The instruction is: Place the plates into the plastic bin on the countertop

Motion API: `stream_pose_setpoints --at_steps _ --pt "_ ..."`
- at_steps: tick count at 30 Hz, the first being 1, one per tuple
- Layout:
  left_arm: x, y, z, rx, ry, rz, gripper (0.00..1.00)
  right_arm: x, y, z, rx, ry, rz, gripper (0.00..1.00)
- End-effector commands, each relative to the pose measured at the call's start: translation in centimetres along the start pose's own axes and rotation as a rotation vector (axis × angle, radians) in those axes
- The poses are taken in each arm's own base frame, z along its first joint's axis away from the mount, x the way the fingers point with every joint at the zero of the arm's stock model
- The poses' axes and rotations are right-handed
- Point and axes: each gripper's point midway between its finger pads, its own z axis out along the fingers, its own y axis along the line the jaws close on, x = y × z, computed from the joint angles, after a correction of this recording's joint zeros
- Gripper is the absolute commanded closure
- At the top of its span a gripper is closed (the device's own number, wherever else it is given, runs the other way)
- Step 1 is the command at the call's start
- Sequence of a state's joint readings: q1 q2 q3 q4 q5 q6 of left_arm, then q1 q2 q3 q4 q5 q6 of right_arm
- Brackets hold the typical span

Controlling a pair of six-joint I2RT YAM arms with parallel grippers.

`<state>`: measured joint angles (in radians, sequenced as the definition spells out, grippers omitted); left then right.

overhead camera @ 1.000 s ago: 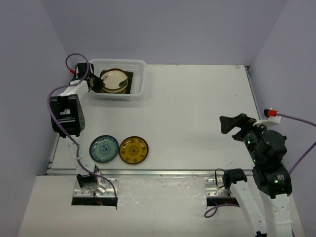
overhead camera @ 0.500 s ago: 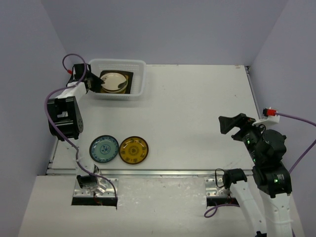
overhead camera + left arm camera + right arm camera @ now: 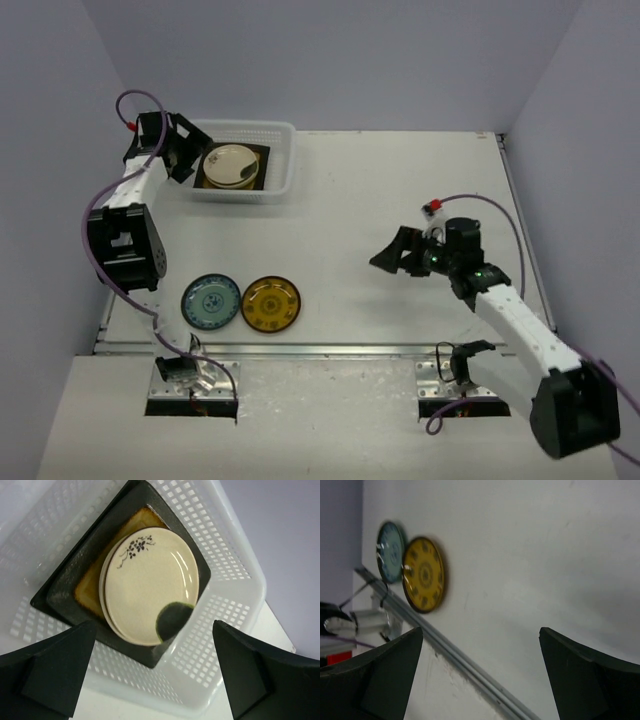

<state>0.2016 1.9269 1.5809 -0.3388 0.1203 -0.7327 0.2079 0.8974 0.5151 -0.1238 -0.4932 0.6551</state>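
The left tool (image 3: 190,150) has just let go. A second ago it was clenched on the rim of a cream plate (image 3: 150,585) over the plastic bin (image 3: 240,124). Now its jaws stand wide and empty, and it has drawn back to just above the bin's left end. The cream plate lies flat inside the bin. It rests on at least one more pale plate, and both sit on a dark-rimmed square plate (image 3: 65,597) with an amber centre. The left wrist view shows nothing touching the stack, so that delivery looks complete. How many dishes lie in the pile cannot be counted from here.

Two plates are still outside, on the tabletop (image 3: 400,170) well in front of the bin, toward the arm bases. They are a blue patterned plate (image 3: 211,301) below the bin's left end and a yellow-brown patterned plate (image 3: 271,303) just beside it on the right. The two are nearly touching.

The right tool (image 3: 388,255) has also moved. It was folded back far to the right of the bin and has swung out over the bare tabletop. It is still well to the bin's right and nearer the bases than the bin is. Its jaws are spread and hold nothing. Its wrist camera looks toward the two remaining plates, so the yellow-brown one is probably its next pick.
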Motion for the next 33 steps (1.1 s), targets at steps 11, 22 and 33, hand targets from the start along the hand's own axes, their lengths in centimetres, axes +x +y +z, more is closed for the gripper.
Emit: stream_pose_setpoints --at_steps 11,22,33 --pt "5.5 -2.2 -25.4 0.368 -0.194 0.229 0.00 14.0 5.9 17.3 -0.198 0.428 0.082 0.27" --pt "10.4 3.3 -25.1 0.259 -0.131 0.410 0.00 18.6 4.9 20.4 -0.201 0.520 0.203 0.65" --pt "13.1 3.5 -23.0 0.309 0.000 0.429 0.00 16.0 5.1 17.7 -0.141 0.452 0.103 1.00"
